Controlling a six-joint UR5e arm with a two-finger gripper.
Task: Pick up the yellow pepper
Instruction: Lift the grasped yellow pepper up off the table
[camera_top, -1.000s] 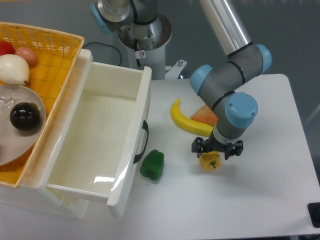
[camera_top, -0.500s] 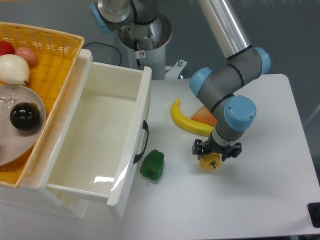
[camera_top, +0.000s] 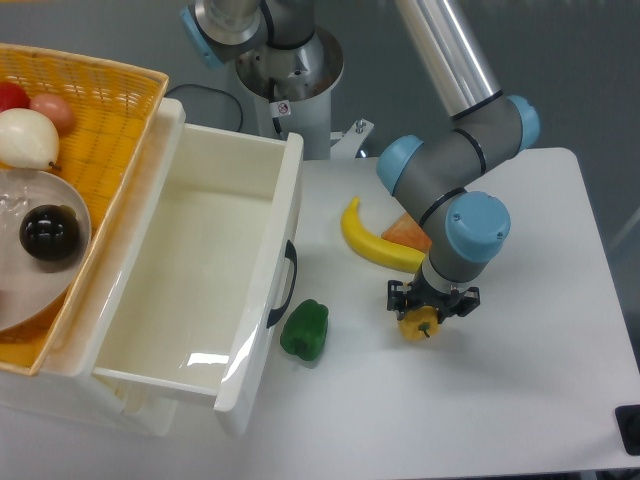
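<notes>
The yellow pepper (camera_top: 418, 324) sits on the white table (camera_top: 520, 420), right of the green pepper (camera_top: 305, 329) and just below the near end of the banana (camera_top: 372, 242). Only its lower part shows: a small, blocky, yellow-orange body with rounded lobes and a short dark stem stub pointing towards the camera. Its top is hidden under the gripper (camera_top: 432, 300), which comes straight down on it from the arm's blue-capped wrist. The black fingers stand on either side of the pepper, close against it, but from this angle I cannot tell whether they are actually clamped on it or only straddling it. The pepper seems to rest on the table.

An orange wedge-shaped piece (camera_top: 407, 232) lies behind the banana, partly covered by the arm. To the left a white drawer (camera_top: 200, 270) stands pulled open, its dark handle (camera_top: 284, 283) near the green pepper. Further left is a yellow woven basket (camera_top: 100, 100) holding a plate (camera_top: 30, 290), a dark round fruit (camera_top: 50, 233) and a pale onion-like bulb (camera_top: 28, 138)
</notes>
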